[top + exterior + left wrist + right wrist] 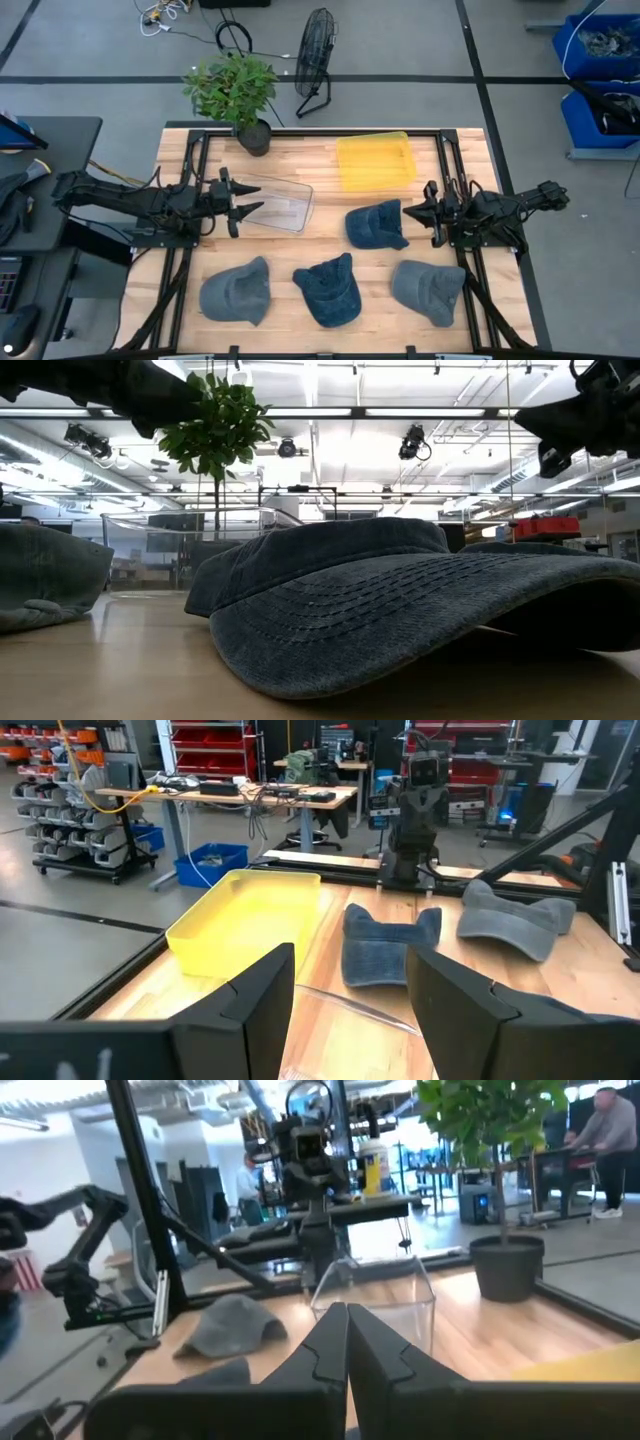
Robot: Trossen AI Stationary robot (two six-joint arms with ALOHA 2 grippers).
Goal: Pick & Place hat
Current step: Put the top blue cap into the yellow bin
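Denim caps, four of them, lie on the wooden table [320,150]. One dark blue cap [376,224] sits near the middle, just in front of the yellow bin [375,161]. A second dark blue cap [328,289] lies near the front edge, with a grey-blue cap [237,291] to its left and another grey-blue cap [428,289] to its right. None of the caps is held.

The left gripper [243,203] hovers over the near end of the clear plastic bin [281,204], with its fingers [262,990] spread apart and nothing between them. The right gripper [424,211] hangs just to the right of the middle dark blue cap, with its fingers [325,1345] pressed together and empty.

A potted plant [238,92] stands at the back edge of the table. On the floor behind it stands a black fan [315,55].
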